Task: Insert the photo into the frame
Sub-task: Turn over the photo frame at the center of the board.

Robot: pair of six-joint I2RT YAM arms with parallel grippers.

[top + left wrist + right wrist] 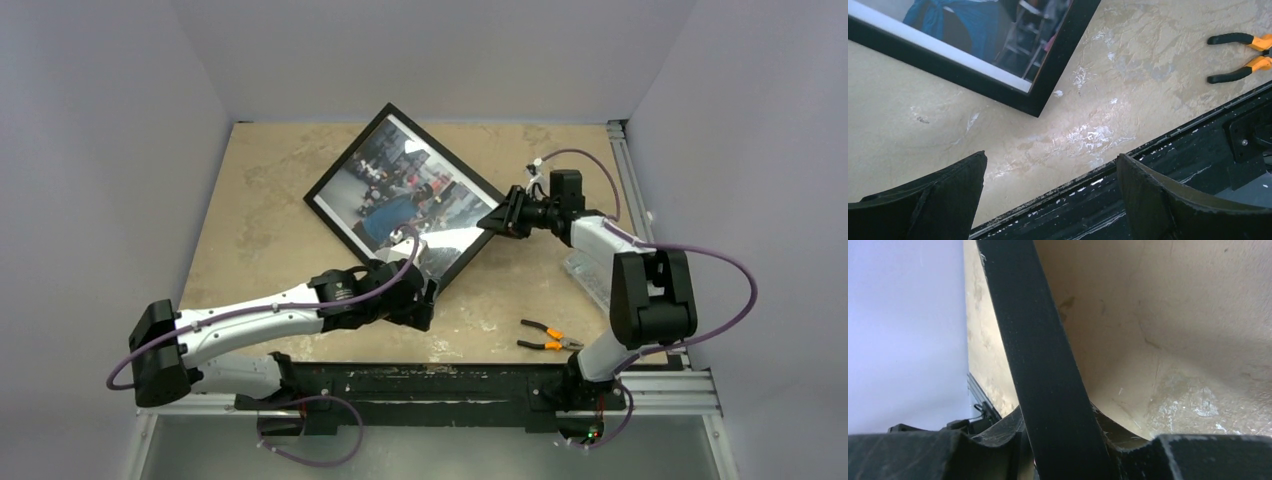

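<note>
The frame [343,157] is face up, its right corner raised off the table, turned like a diamond, black rails uppermost. The photo [400,190], a colour print with people in blue, shows inside it behind the pane. My right gripper [500,215] is shut on the frame's right corner. In the right wrist view the black rail [1038,350] runs between the two fingers of the right gripper [1068,440]. My left gripper [425,300] is open and empty, just below the frame's near corner. In the left wrist view that corner [1040,102] and part of the photo [968,30] lie beyond the open left gripper [1050,170].
Orange-handled pliers [548,338] lie on the table at the near right, also in the left wrist view [1238,55]. A clear plastic piece [590,275] lies by the right arm. The black base rail [450,380] runs along the near edge. Walls close the left, back and right.
</note>
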